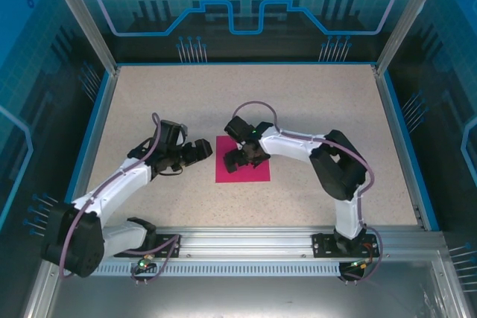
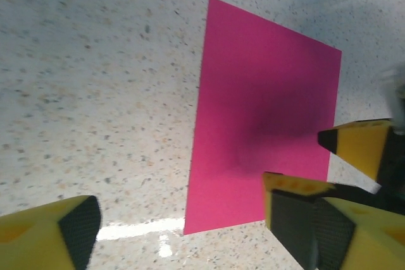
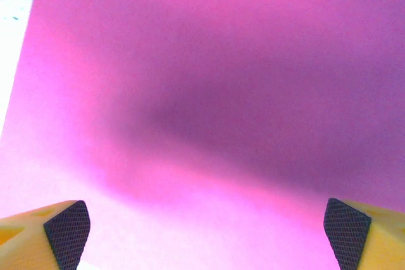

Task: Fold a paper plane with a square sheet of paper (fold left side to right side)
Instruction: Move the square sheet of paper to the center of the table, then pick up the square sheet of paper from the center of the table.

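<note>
One square sheet of paper (image 1: 258, 172). Two: left gripper (image 2: 183, 219), right gripper (image 3: 207, 229).

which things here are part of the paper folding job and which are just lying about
Job: flat square magenta-pink paper sheet; open left gripper by its edge; open right gripper over it.
Just there: speckled beige tabletop; silver metal base rail; blue-lit enclosure walls.
</note>
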`<action>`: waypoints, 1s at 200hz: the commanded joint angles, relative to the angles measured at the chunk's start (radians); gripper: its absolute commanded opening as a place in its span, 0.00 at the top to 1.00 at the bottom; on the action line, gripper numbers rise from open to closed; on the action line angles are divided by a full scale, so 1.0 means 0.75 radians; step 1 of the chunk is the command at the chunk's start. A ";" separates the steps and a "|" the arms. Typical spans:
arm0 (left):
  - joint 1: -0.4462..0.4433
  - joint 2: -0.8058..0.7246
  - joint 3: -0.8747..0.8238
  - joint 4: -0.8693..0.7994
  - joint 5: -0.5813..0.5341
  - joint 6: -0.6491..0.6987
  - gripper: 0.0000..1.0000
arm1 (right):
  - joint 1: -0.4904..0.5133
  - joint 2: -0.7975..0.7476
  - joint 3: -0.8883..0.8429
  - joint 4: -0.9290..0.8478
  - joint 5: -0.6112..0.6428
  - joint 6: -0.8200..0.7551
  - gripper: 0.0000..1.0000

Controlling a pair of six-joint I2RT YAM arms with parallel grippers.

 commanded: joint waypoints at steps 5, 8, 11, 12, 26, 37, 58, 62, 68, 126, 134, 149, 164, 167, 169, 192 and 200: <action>-0.013 0.115 0.027 0.136 0.170 -0.060 0.21 | -0.057 -0.158 -0.089 -0.002 0.072 0.036 0.01; -0.014 0.131 0.025 0.148 0.176 -0.065 0.22 | -0.065 -0.162 -0.095 0.001 0.072 0.038 0.01; -0.015 0.146 0.021 0.164 0.185 -0.070 0.23 | -0.084 -0.162 -0.104 0.004 0.066 0.039 0.01; -0.015 0.150 0.021 0.169 0.187 -0.071 0.23 | -0.084 -0.162 -0.104 0.004 0.066 0.039 0.01; -0.032 0.221 0.021 0.232 0.236 -0.085 0.28 | -0.132 -0.151 -0.111 0.014 0.064 0.026 0.01; -0.054 0.273 0.030 0.258 0.255 -0.090 0.30 | -0.159 -0.119 -0.084 0.004 0.064 0.012 0.01; -0.100 0.368 0.056 0.278 0.257 -0.090 0.33 | -0.200 -0.032 -0.015 -0.022 0.065 -0.002 0.01; -0.105 0.386 0.058 0.283 0.257 -0.092 0.34 | -0.206 -0.017 -0.006 -0.020 0.066 -0.002 0.01; -0.113 0.409 0.061 0.294 0.256 -0.096 0.33 | -0.216 0.003 0.006 -0.019 0.059 -0.002 0.01; -0.148 0.559 0.077 0.312 0.231 -0.096 0.40 | -0.220 0.113 0.062 0.005 -0.039 0.016 0.01; -0.149 0.570 0.076 0.312 0.224 -0.093 0.40 | -0.213 0.121 0.061 0.006 -0.053 0.016 0.01; -0.151 0.589 0.074 0.312 0.210 -0.088 0.40 | -0.195 0.134 0.050 0.015 -0.081 0.026 0.01; -0.153 0.611 0.072 0.312 0.202 -0.084 0.41 | -0.181 0.144 0.035 0.036 -0.126 0.039 0.01; -0.151 0.615 0.071 0.313 0.203 -0.084 0.42 | -0.177 0.145 0.035 0.040 -0.135 0.042 0.01; -0.151 0.618 0.072 0.313 0.201 -0.084 0.42 | -0.175 0.146 0.031 0.043 -0.140 0.045 0.01; -0.152 0.649 0.074 0.323 0.203 -0.082 0.49 | -0.143 0.137 0.028 0.052 -0.177 0.053 0.01; -0.151 0.657 0.074 0.328 0.201 -0.082 0.50 | -0.132 0.131 0.026 0.049 -0.181 0.055 0.01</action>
